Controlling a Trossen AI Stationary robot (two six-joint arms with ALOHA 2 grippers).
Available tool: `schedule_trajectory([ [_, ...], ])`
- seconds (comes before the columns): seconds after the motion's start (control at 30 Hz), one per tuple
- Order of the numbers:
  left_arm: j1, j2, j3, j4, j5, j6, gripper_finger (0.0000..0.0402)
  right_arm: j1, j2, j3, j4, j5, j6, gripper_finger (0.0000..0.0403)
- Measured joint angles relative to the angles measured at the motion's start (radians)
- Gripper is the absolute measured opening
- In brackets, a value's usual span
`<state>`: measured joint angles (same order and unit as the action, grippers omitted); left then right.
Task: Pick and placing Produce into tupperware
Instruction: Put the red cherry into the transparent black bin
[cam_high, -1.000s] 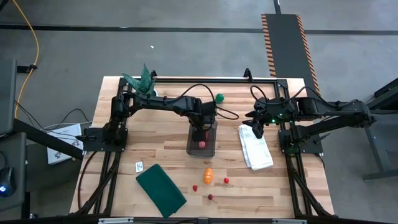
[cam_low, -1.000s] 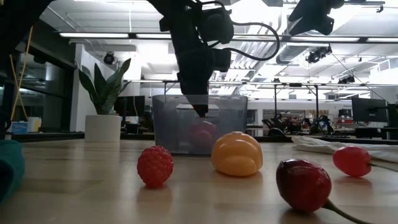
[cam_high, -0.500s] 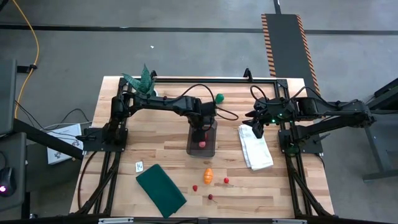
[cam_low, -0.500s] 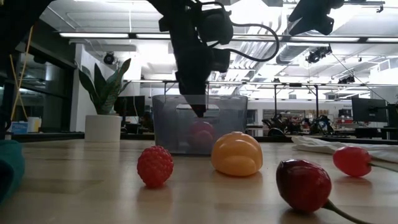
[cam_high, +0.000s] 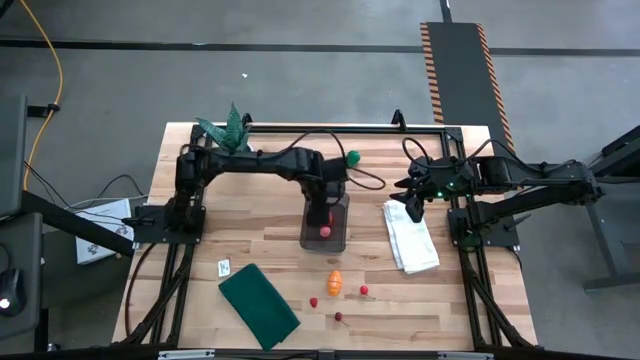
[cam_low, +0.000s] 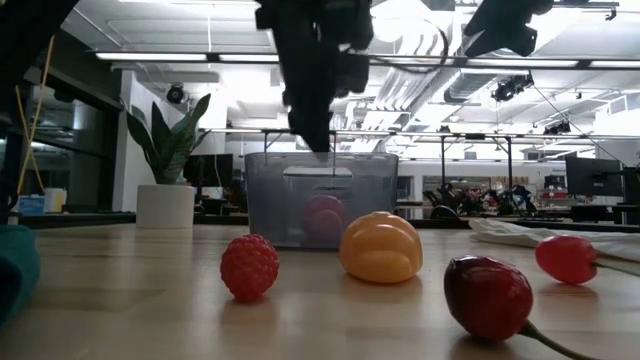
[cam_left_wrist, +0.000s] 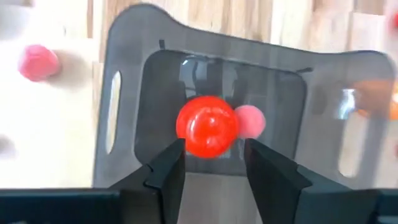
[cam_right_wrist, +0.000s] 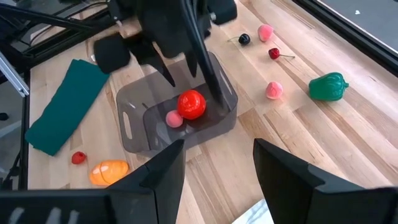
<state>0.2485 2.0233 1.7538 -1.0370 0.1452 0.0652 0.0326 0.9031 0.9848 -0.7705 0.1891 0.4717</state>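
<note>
The tupperware (cam_high: 325, 222), a clear grey box, stands mid-table. On its floor lie the red ball (cam_left_wrist: 208, 126) and a small pink piece (cam_left_wrist: 251, 121) beside it. My left gripper (cam_left_wrist: 214, 146) hangs open just above the tupperware's rim (cam_low: 320, 158), pointing down, touching nothing. My right gripper (cam_right_wrist: 214, 149) waits open over the white cloth at the right. An orange piece (cam_high: 335, 282), a red berry (cam_high: 313, 302), a cherry (cam_high: 364, 291) and a dark one (cam_high: 338, 317) lie nearer the front edge. A green one (cam_high: 353, 157) lies behind the tupperware.
A potted spiky plant (cam_high: 228, 130) stands at the far left. A folded white cloth (cam_high: 411, 236) lies right of the tupperware, a dark green cloth (cam_high: 258, 305) at the near left, a small card (cam_high: 224, 267) beside it. Pink pieces (cam_right_wrist: 274, 91) and berries lie beyond the tupperware.
My left gripper has risen straight up out of the tupperware, from inside its walls to just above the rim. The red ball stays on the tupperware's floor next to the pink piece.
</note>
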Motion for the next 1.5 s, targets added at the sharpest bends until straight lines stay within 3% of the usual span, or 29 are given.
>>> schedule_trajectory([
  [0.43,0.042,0.0,0.214,-0.217,-0.013,0.078,0.0084,0.0,0.0,0.0,-0.005,0.002,-0.001,0.0181],
  [0.67,0.079,0.0,0.322,-0.242,0.125,0.054,0.0034,0.0,0.0,0.0,-0.005,0.004,-0.008,0.0181],
  [0.8,0.097,0.0,0.397,-0.273,0.141,0.054,0.0006,0.0,0.0,0.0,-0.005,0.004,-0.009,0.0181],
  [1.2,0.158,-0.007,0.6,-0.519,0.155,0.085,0.0002,0.0,0.0,0.0,-0.005,0.004,-0.005,0.0181],
  [1.5,0.172,-0.085,0.588,-0.535,0.116,0.069,0.0001,0.0,0.0,0.0,-0.003,0.031,0.003,0.0181],
])
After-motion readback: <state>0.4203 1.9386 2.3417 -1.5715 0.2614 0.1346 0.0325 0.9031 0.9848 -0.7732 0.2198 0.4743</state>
